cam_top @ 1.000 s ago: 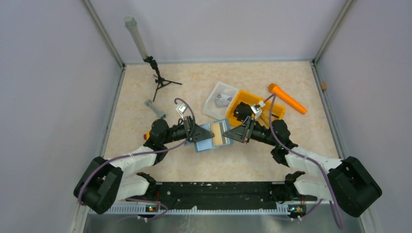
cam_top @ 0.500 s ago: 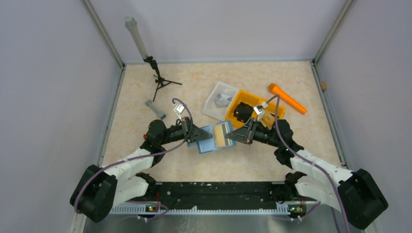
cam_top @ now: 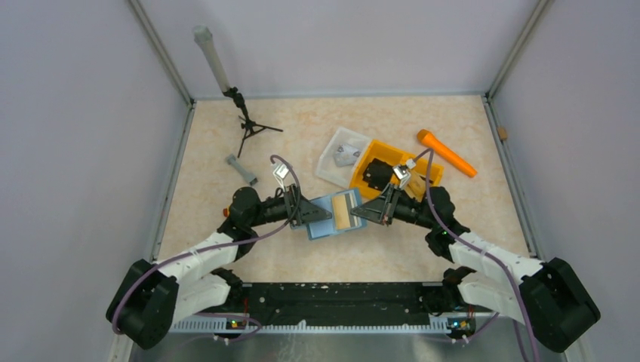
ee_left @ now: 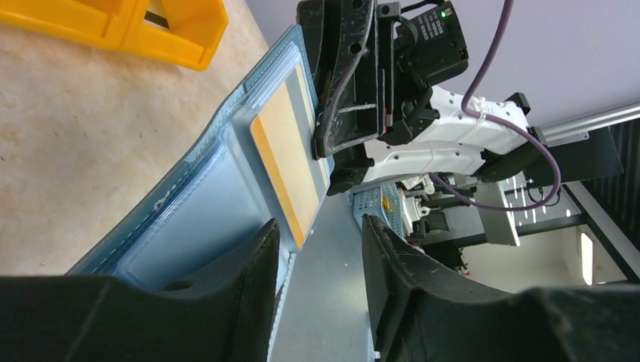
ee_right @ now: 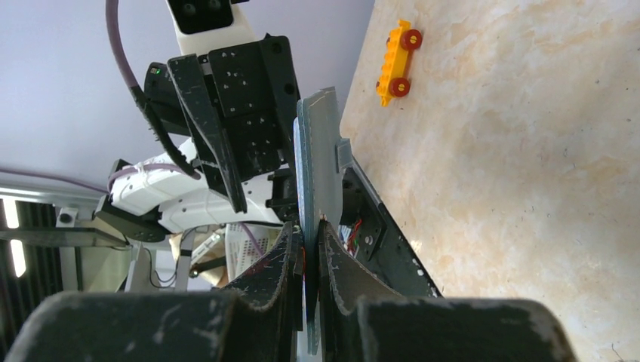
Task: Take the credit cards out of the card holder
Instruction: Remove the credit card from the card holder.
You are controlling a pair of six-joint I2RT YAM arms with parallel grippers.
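Teal card holder (cam_top: pixel 333 214), centre frame, held a tan card (ee_left: pixel 290 158) in its pocket; right gripper (ee_right: pixel 307 232) pinched its edge, left gripper (ee_left: pixel 318 230) fingers parted.

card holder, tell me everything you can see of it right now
The card holder is a small teal-blue folding wallet, opened out near the middle of the table. Its lighter blue inside has clear-looking pockets; a tan, orange-edged card sits in the right half. The right gripper pinches its right edge; one finger of the open left gripper lies against its left half.
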